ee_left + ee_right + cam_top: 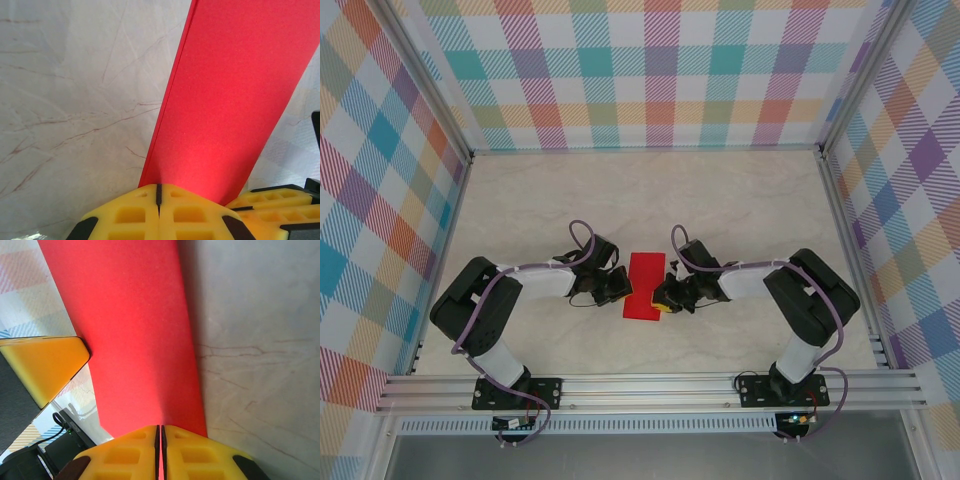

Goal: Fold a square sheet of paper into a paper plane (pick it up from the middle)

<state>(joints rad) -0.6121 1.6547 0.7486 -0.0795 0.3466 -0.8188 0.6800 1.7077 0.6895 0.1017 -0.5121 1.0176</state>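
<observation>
The square sheet of paper (645, 278) is bright red and lies folded into a narrow upright strip on the marbled table (650, 190), between the two grippers. My left gripper (617, 288) is at the strip's left edge. In the left wrist view its yellow jaws (159, 188) are pressed together, tips at the paper (230, 100), with a dark slit between them. My right gripper (670, 296) is at the strip's right edge. Its jaws (160, 429) are nearly together, and red paper (135, 330) shows in the thin slit.
Checked walls enclose the table on three sides, with aluminium rails (650, 385) along the near edge. Bare marbled surface (75, 100) stretches behind and to both sides of the paper. The two grippers sit about a paper-strip's width apart.
</observation>
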